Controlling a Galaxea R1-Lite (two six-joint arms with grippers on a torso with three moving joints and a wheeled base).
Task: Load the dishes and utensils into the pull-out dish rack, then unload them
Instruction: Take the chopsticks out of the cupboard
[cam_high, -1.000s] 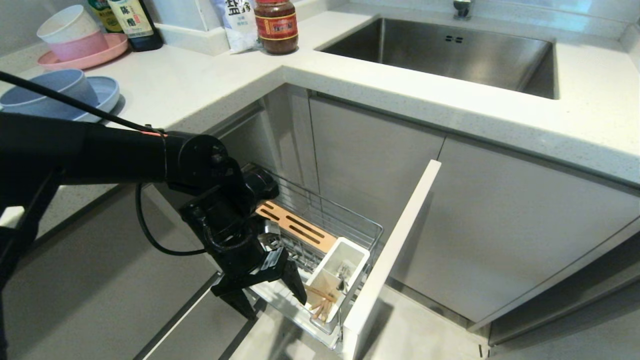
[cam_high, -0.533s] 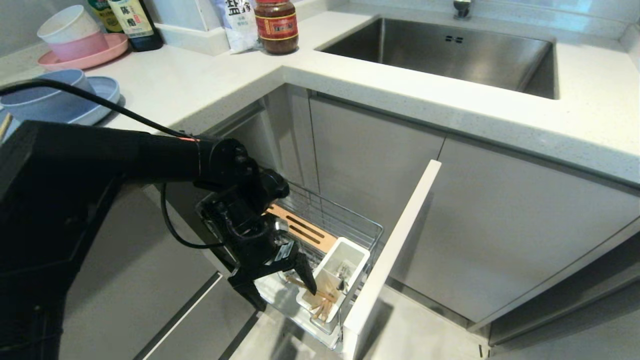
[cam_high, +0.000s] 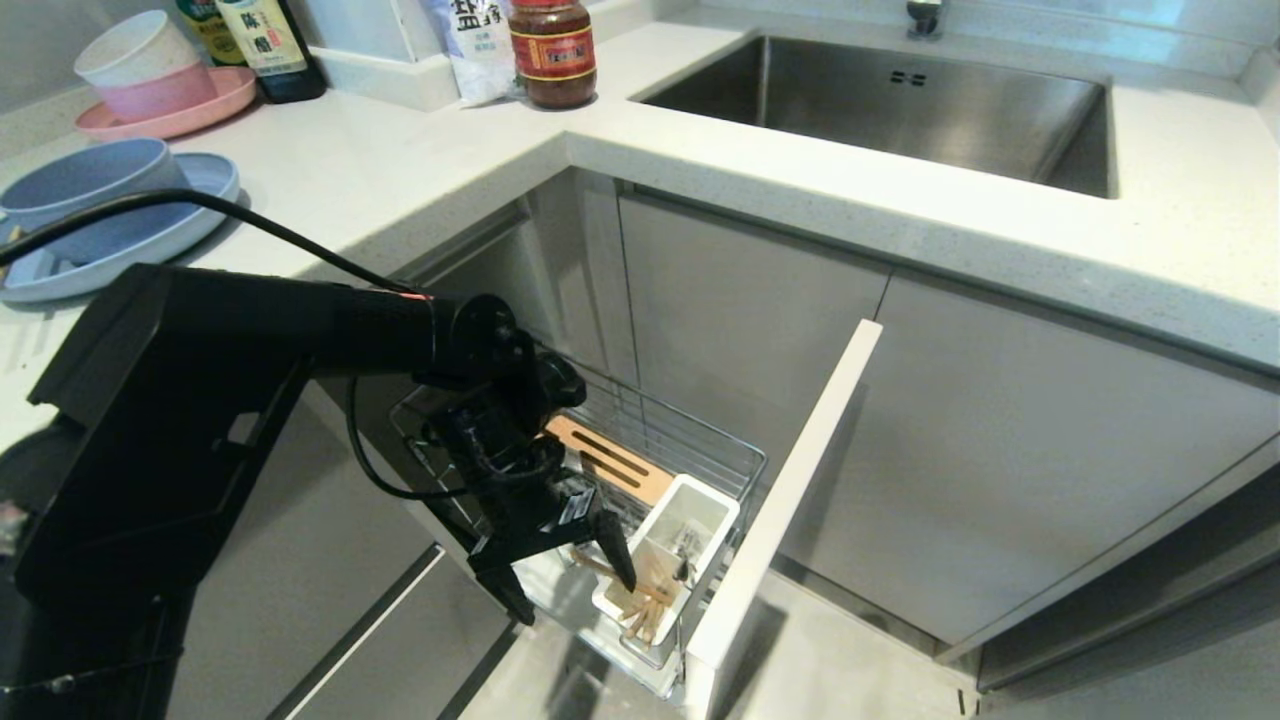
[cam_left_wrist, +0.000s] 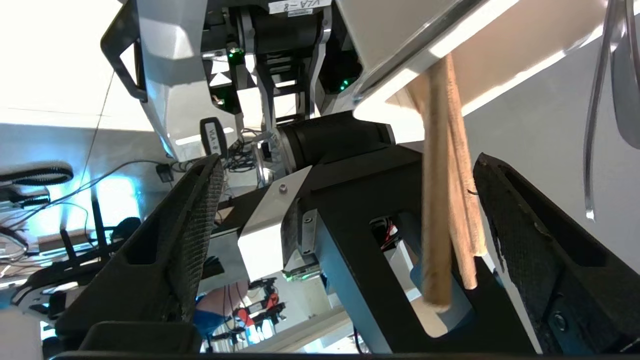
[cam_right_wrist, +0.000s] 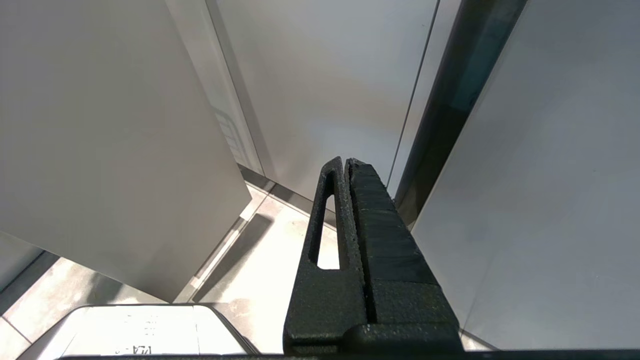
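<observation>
The pull-out dish rack (cam_high: 700, 445) stands drawn out under the counter corner. The wooden chopsticks (cam_high: 640, 603) lean out of its white utensil cup (cam_high: 712, 520), and a silver fork and spoon (cam_high: 686, 552) stand behind them. My left gripper (cam_high: 572, 590) hangs open at the cup, its jaws either side of the chopsticks' (cam_left_wrist: 445, 200) upper ends without clamping them. They lie close to one finger (cam_left_wrist: 525, 240). Silver utensil handles (cam_left_wrist: 597, 125) hang beside it. The light-blue plate (cam_high: 150, 240) and blue-grey bowl (cam_high: 85, 180) sit on the counter at left. My right gripper (cam_right_wrist: 346, 162) is shut and parked by the cabinet doors.
The rack's pale front panel (cam_high: 800, 480) stands just right of the cup. A wooden slotted strip (cam_high: 610, 460) lies behind the gripper. A pink plate with stacked bowls (cam_high: 150, 90), bottles and a jar (cam_high: 552, 50) line the counter's back. The sink (cam_high: 900, 110) is at right.
My left arm has lowered and swung right toward the utensil cup. The open jaws now straddle the chopsticks instead of hanging left of the cup.
</observation>
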